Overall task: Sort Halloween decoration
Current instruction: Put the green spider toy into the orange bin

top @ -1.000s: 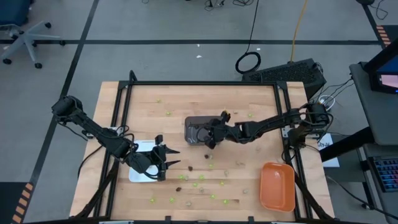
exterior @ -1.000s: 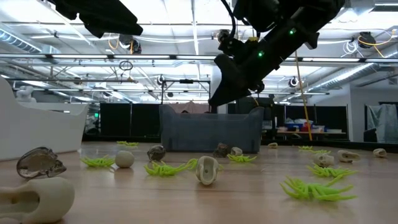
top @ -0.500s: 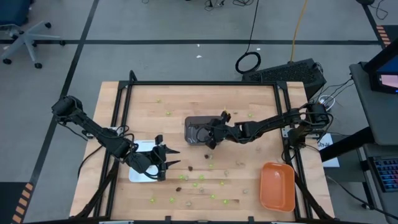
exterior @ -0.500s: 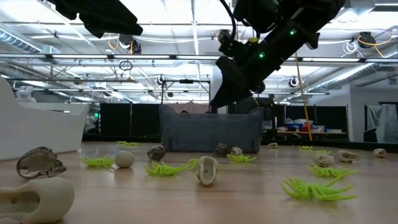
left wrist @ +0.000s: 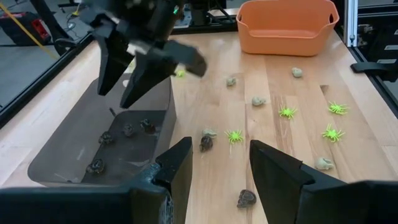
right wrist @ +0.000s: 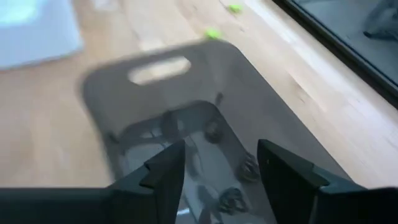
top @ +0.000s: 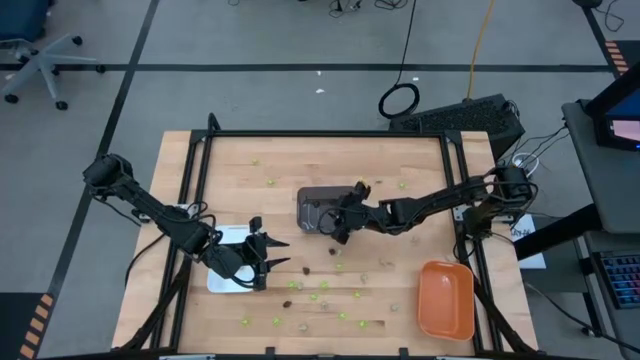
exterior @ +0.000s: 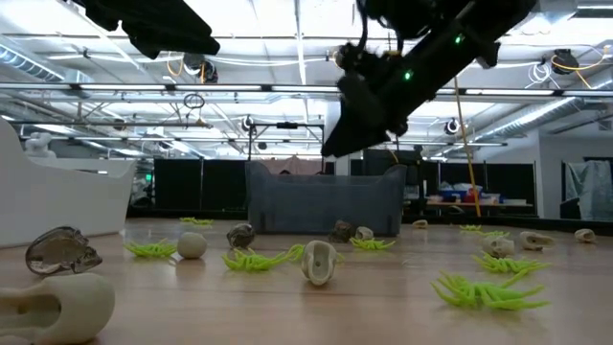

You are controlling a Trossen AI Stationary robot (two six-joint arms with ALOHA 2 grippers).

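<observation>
The right gripper [top: 337, 222] is hanging over the grey tray [top: 304, 213] near the table's [top: 420, 190] centre, its arm reaching in from 3 o'clock. In the left wrist view its fingers [left wrist: 109, 59] are standing apart in a V above the tray's rim, with nothing between them. The right wrist view is looking slantwise past those spread fingers [right wrist: 166, 171] into the tray [right wrist: 261, 143], where a few dark trinkets [right wrist: 213, 130] are lying on the floor.

The left gripper [top: 268, 254] is waiting at about 8 o'clock, beside the white tray [top: 222, 262], pointing toward 3 o'clock. Its fingers [left wrist: 180, 168] are partly open and holding nothing.

The decorations are lying in two places. Several dark pieces [left wrist: 128, 130] are sitting inside the grey tray [left wrist: 62, 155]. The rest are scattered loose on the wood, mostly from 5 to 7 o'clock of the tray: lime-green spiders [left wrist: 234, 135], pale tan lumps [left wrist: 259, 101] and a couple of dark ones [left wrist: 246, 198]. A few green specks [top: 268, 182] are also lying toward 11 o'clock and 1 o'clock.

The orange tray [top: 446, 300] is sitting at the 4 o'clock corner, well apart from both grippers.

At table level, green spiders [exterior: 484, 290] and tan pieces [exterior: 320, 262] are lying in front of the grey tray [exterior: 326, 206], with the right gripper [exterior: 337, 144] above it.
</observation>
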